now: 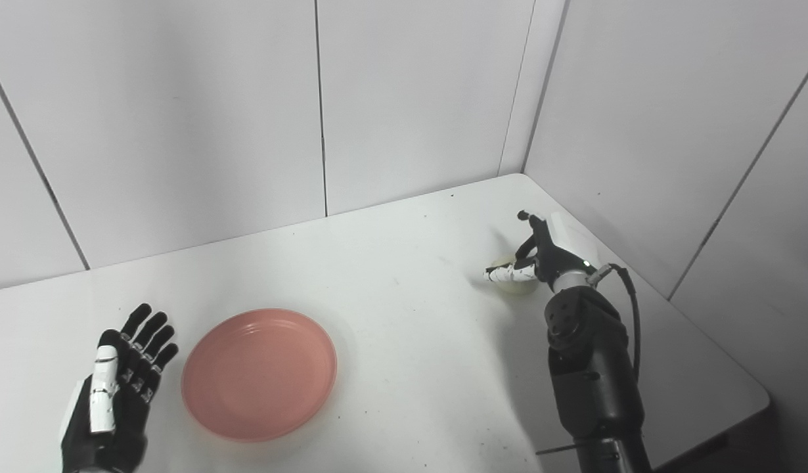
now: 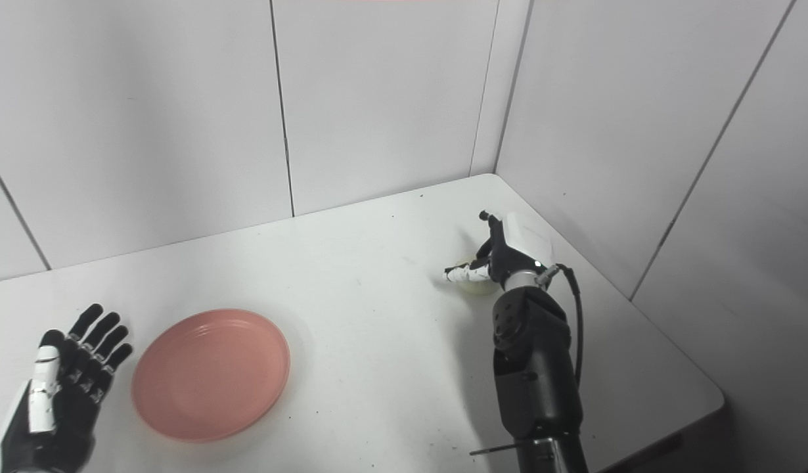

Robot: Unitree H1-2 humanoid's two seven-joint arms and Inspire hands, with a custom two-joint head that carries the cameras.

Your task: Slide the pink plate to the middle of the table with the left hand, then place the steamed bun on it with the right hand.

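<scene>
We find our right hand far out toward the back right corner of the white table, its fingers curled down around the pale, round, soft-looking steamed bun, which sits on the table surface near the right edge; the bun is half hidden beneath the palm, so we cannot tell whether the grip has truly closed on it or only cups it. Our left hand waits at the front left, palm up, fingers spread and holding nothing, just beside the left rim of the round, shallow pink plastic plate. The plate lies on the front left part of the table, short of the middle as we judge it, and well apart from the bun. That is the relation that matters: from the right hand the plate lies forward and to the left, a long diagonal across the table, while the left hand is by far the nearer to the plate.
</scene>
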